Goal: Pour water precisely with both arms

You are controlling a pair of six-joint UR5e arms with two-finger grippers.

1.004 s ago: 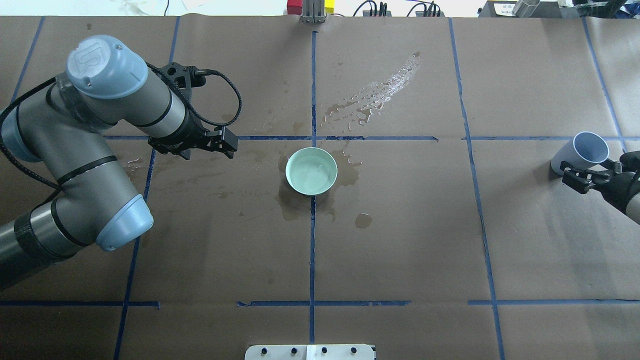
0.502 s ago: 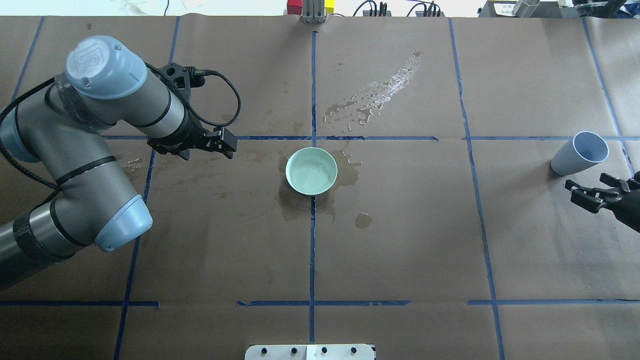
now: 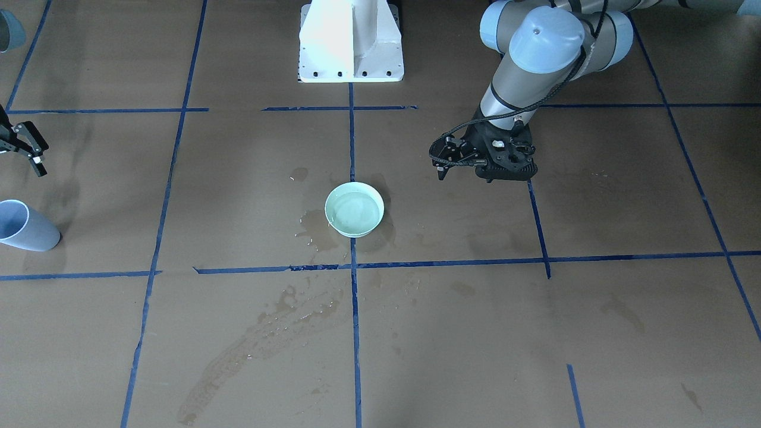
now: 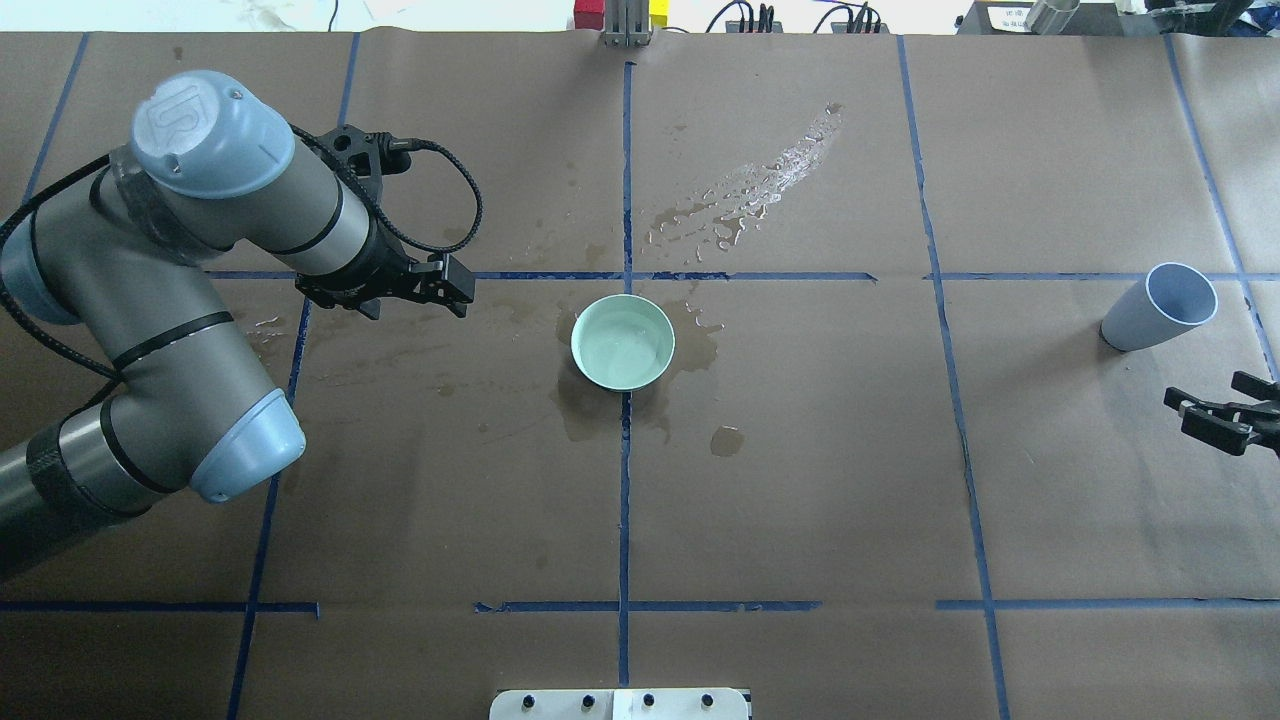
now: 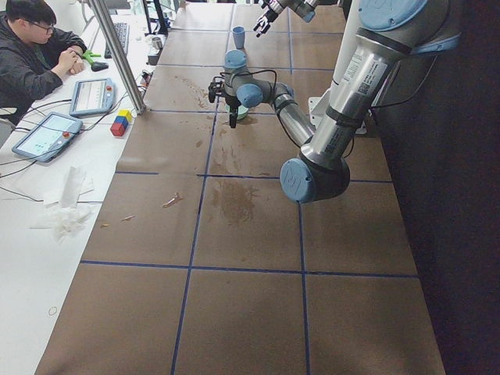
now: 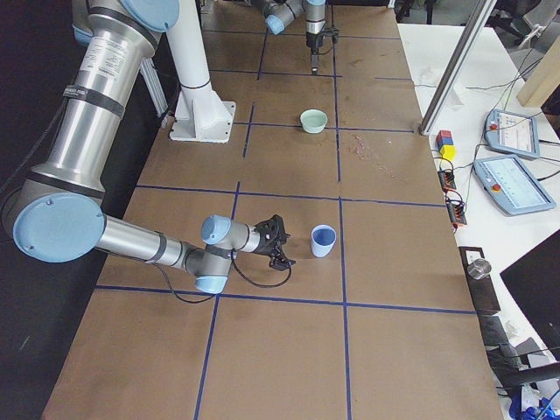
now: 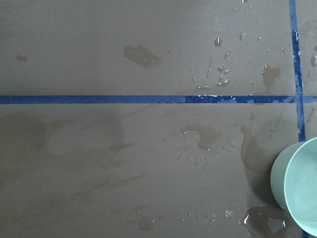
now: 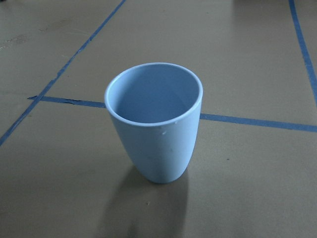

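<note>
A pale green bowl (image 4: 622, 343) sits upright at the middle of the bench (image 4: 820, 500), right where two blue tape lines (image 4: 625, 470) cross. The water (image 4: 628, 352) lies in the bowl as a shallow, glossy layer. More of it is spilled on the brown paper, in dark wet patches (image 4: 585, 410) touching the bowl's base and in a shiny streak of drops (image 4: 765, 185) on the far side of the bowl. The left gripper (image 4: 462, 288) hangs above the bench beside the bowl and apart from it, with its fingers spread wide and nothing between them. A light blue cup (image 4: 1158, 307) stands upright near the bench's right end. The right gripper (image 4: 1210, 405) is near the cup without touching it, its fingers spread wide and holding nothing.
</note>
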